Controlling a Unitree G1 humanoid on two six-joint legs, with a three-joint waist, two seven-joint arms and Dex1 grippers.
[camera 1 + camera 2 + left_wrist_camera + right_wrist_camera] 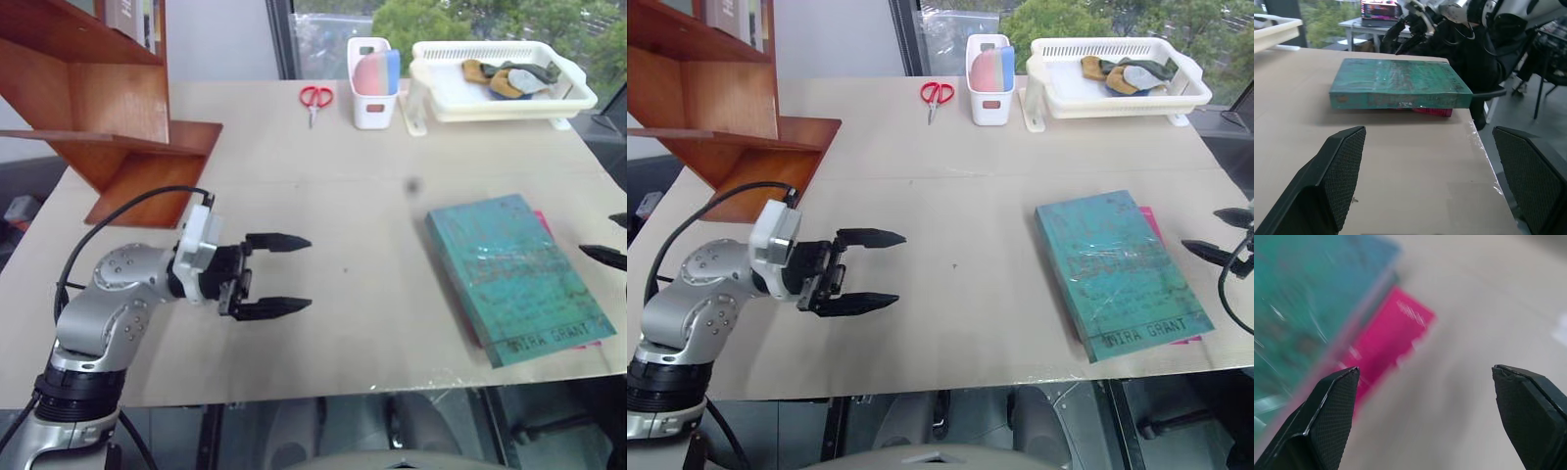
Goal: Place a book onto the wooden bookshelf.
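Left arm bent over the table's left side, left gripper level, pointing right toward the book, fingers spread wide, nothing held. Wooden bookshelf sits behind it at the far-left corner. Far edge: red scissors, white cup with pink and blue items, white basket with some things inside. Teal book lies flat near the right front edge, on top of a pink book. Right gripper just beside the book's right edge, fingers wide apart, empty. Bare table between left gripper and book.
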